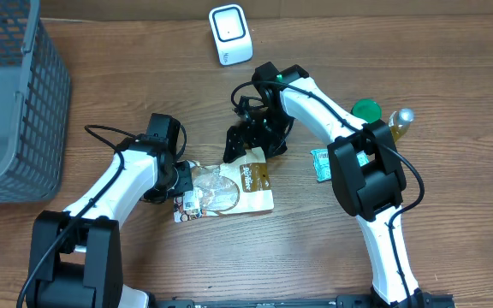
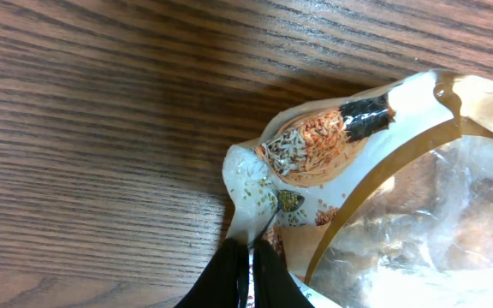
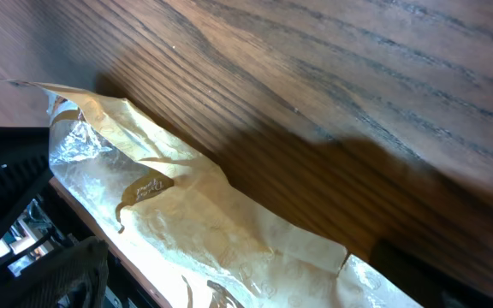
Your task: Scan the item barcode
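The item is a flat pouch [image 1: 226, 188] with a clear window and a brown band, lying on the wooden table. My left gripper [image 1: 181, 182] is shut on its left edge. In the left wrist view the black fingertips [image 2: 229, 272] pinch the printed edge of the pouch [image 2: 358, 171]. My right gripper [image 1: 246, 147] hangs open over the pouch's top edge, and in its wrist view the cream pouch [image 3: 212, 222] lies between the spread jaws. The white scanner [image 1: 230, 34] stands at the back of the table. A white barcode label shows on the pouch's left end.
A blue-grey plastic basket [image 1: 11, 103] fills the left side. Right of the right arm are a green lid [image 1: 366, 109] and a small bottle [image 1: 400, 121]; a teal packet [image 1: 322, 163] is left of it, partly under it.
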`<state>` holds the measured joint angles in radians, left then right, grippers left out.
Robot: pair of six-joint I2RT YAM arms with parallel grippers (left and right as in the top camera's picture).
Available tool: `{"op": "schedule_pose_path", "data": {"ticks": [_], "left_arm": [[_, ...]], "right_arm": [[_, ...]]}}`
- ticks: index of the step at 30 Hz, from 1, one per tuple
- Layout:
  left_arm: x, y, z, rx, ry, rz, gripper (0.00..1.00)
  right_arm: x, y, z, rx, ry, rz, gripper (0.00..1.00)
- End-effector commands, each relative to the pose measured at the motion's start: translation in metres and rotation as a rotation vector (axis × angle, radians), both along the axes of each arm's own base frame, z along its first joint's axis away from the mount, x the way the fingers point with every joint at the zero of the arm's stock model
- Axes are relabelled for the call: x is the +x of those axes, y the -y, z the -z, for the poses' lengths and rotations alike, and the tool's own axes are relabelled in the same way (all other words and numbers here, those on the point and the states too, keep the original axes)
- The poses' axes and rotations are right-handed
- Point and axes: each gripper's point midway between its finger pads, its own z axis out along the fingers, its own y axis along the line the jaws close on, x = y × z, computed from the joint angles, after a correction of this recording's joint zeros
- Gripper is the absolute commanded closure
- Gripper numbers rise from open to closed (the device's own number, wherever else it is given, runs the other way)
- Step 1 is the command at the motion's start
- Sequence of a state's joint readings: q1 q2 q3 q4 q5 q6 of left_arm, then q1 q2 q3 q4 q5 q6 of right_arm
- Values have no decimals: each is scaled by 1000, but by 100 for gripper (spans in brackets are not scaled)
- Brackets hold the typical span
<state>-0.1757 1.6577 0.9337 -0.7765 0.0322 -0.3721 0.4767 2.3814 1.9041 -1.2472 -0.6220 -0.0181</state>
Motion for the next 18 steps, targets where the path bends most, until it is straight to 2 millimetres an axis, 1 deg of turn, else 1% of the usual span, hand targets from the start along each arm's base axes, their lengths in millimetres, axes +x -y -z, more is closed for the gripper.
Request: {"op": "schedule_pose_path", "data": {"ticks": [1, 13, 18], "left_arm": [[-5, -1, 5, 11, -15, -14, 90], [-4, -1, 5, 11, -14, -14, 90], [-4, -1, 5, 11, -12, -14, 91]], "right_arm": [[-13, 17, 35, -113, -45, -25, 0], [-23, 22, 37, -184, -142, 78, 1], [-25, 22, 40, -179, -150, 84, 1]]}}
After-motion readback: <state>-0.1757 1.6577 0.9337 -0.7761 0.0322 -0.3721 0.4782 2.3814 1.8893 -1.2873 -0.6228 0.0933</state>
